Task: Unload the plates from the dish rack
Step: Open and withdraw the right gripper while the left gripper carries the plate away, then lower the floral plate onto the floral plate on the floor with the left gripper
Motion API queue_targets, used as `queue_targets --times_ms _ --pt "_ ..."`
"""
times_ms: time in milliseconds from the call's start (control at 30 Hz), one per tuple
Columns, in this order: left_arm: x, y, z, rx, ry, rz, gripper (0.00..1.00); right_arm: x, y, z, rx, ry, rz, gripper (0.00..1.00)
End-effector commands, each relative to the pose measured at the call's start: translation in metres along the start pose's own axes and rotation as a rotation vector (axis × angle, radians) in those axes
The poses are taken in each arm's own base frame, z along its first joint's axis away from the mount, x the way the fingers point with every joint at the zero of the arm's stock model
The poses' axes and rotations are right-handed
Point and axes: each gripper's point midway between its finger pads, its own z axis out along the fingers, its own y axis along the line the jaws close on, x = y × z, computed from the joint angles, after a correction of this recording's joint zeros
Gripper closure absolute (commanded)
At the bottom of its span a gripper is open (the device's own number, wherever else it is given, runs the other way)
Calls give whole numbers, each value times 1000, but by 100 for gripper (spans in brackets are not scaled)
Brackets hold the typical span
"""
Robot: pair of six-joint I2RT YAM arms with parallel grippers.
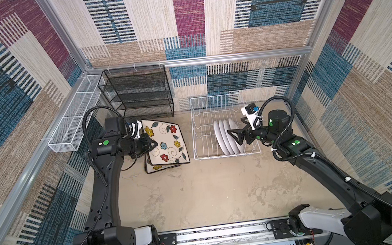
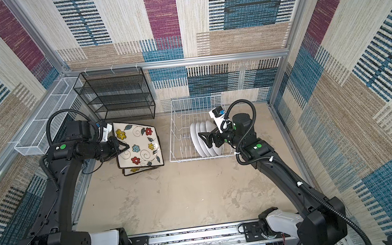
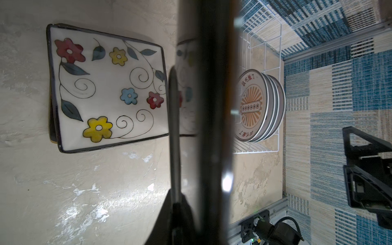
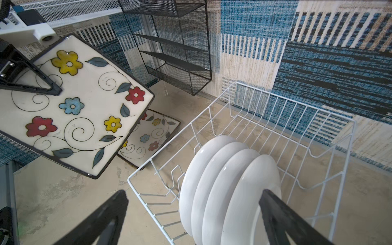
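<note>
My left gripper [image 1: 153, 144] is shut on the left edge of a square floral plate [image 1: 167, 140], holding it face up and slightly tilted above the table. In the left wrist view this plate [image 3: 212, 127] appears edge-on as a dark band. Below it another square plate [image 4: 150, 137] lies flat on the table. Several round white plates [image 1: 226, 137] stand upright in the right half of the white wire dish rack [image 1: 193, 128]. My right gripper [image 4: 193, 193] hangs open just above their top edges, one finger to each side of the row, touching none.
A black mesh shelf unit [image 1: 138, 91] stands against the back wall behind the square plates. A long white mesh basket [image 1: 74, 120] hangs along the left wall. The rack's left half holds nothing. The arms' base rail [image 1: 225, 233] runs along the front edge.
</note>
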Motion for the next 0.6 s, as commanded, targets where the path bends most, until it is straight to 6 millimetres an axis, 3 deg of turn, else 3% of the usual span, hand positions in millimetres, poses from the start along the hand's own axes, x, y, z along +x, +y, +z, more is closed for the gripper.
queue_targets --times_ms 0,567 --pt "-24 -12 6 113 -70 81 100 -8 0 2 4 -17 -12 1" --pt "-51 38 56 178 -19 27 100 -8 -1 5 17 -17 35 1"
